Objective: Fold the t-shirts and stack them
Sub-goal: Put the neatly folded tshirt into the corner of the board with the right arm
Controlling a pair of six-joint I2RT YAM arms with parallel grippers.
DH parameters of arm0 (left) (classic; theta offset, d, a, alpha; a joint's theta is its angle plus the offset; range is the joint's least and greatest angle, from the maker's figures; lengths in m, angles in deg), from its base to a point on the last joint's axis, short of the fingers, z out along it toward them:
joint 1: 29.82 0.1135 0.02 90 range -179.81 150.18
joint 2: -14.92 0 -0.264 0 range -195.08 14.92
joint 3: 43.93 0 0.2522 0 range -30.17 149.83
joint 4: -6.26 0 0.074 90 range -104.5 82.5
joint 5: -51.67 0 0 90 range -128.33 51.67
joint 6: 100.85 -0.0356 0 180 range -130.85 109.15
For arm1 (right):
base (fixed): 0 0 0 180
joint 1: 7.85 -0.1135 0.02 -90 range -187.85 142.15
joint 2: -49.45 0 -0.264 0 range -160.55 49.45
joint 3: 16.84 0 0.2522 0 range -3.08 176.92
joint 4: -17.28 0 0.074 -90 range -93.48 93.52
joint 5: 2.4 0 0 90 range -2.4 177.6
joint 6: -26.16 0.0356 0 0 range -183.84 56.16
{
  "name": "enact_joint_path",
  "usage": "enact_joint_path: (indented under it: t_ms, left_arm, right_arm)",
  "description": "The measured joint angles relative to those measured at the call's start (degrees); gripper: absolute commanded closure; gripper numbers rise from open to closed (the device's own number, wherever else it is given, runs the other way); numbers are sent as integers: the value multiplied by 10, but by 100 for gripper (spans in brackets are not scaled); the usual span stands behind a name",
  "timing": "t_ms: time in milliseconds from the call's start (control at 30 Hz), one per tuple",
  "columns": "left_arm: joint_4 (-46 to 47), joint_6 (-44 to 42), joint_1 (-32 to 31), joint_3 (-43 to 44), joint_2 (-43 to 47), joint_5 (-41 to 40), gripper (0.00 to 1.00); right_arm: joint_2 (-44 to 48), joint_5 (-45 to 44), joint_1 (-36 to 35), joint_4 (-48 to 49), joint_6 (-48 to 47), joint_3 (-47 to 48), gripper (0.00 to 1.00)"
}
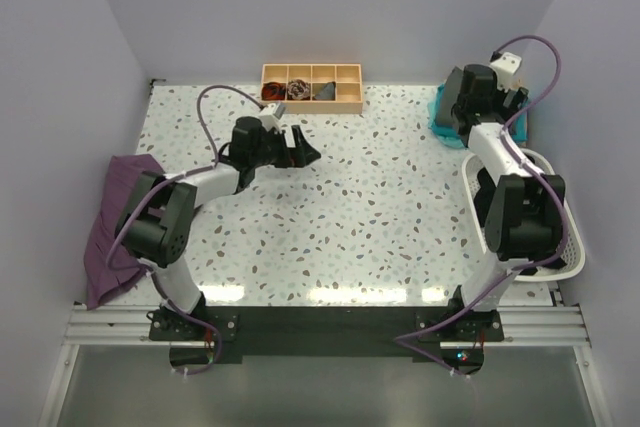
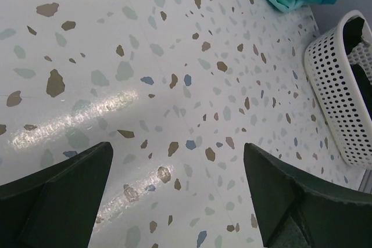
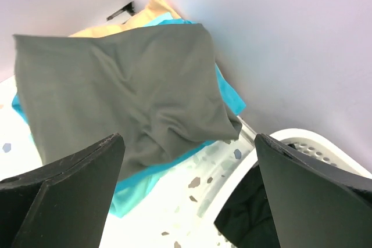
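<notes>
From above, our right arm mostly covers the grey t-shirt. The wrist view shows it atop the teal t-shirt, just ahead of our right gripper, which is wide open and empty, like our left gripper.

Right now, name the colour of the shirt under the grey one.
Teal shirt, clearest in right wrist view.

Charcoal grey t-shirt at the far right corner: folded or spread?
Folded: in the right wrist view, the charcoal grey t-shirt is a compact rectangle lying on the teal t-shirt.
</notes>
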Motion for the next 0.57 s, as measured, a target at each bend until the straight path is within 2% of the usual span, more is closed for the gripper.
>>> enact_joint_path:
  t_ms: [167,300,467,567]
  left_arm:
    - [-16,-14,-5,-11,25,-40,0]
    - [-62,-35,-13,-15,69,-99,0]
    - [-116,-66,-36,-6,152,-175,0]
    - [-140,-75,-48,6,191,-202,0]
  right_arm:
    - [43,69,-34,-27,12,-42,1]
    - [80,165,-115,-63,23,-80,1]
    - [106,236,-229,-100,25,-113,1]
    - [135,261,-275,-114,27,-144,1]
